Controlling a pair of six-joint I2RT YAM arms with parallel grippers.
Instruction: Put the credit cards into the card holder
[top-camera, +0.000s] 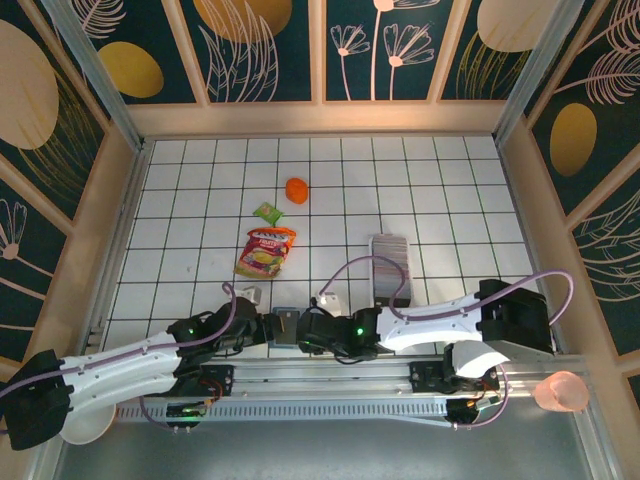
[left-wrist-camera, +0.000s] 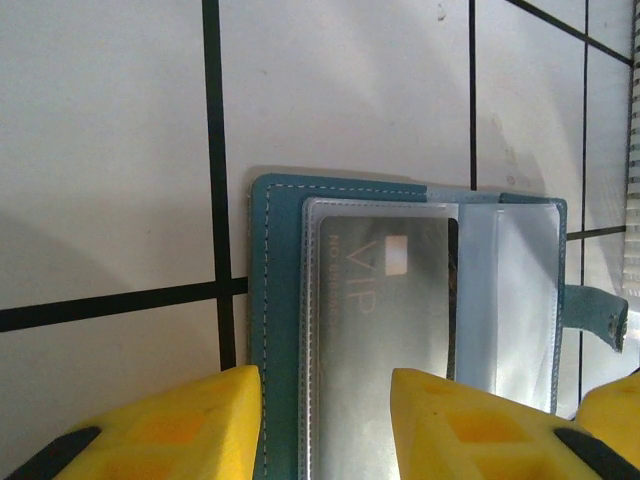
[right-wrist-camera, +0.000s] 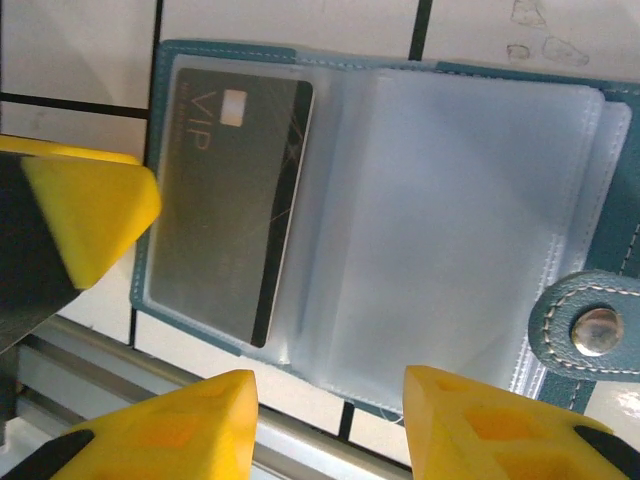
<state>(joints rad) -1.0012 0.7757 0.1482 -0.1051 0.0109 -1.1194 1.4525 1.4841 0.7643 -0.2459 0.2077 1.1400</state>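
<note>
white-tiled table (top-camera: 200, 180), near edge: card holder (right-wrist-camera: 450, 220) lies open, one vip card (right-wrist-camera: 225, 200) sleeved, left gripper (left-wrist-camera: 325, 430) and right gripper (right-wrist-camera: 330, 420) over it, jaws apart and empty; next, seemingly, fetching another from the credit cards (top-camera: 390, 262) well beyond.

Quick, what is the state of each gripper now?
Left gripper: jaws open over teal folding card holder, nothing held.
Right gripper: jaws open, nothing held.

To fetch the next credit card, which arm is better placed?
Right, probably. The credit cards lie on its side of the card holder, nearer the open right claw.
</note>
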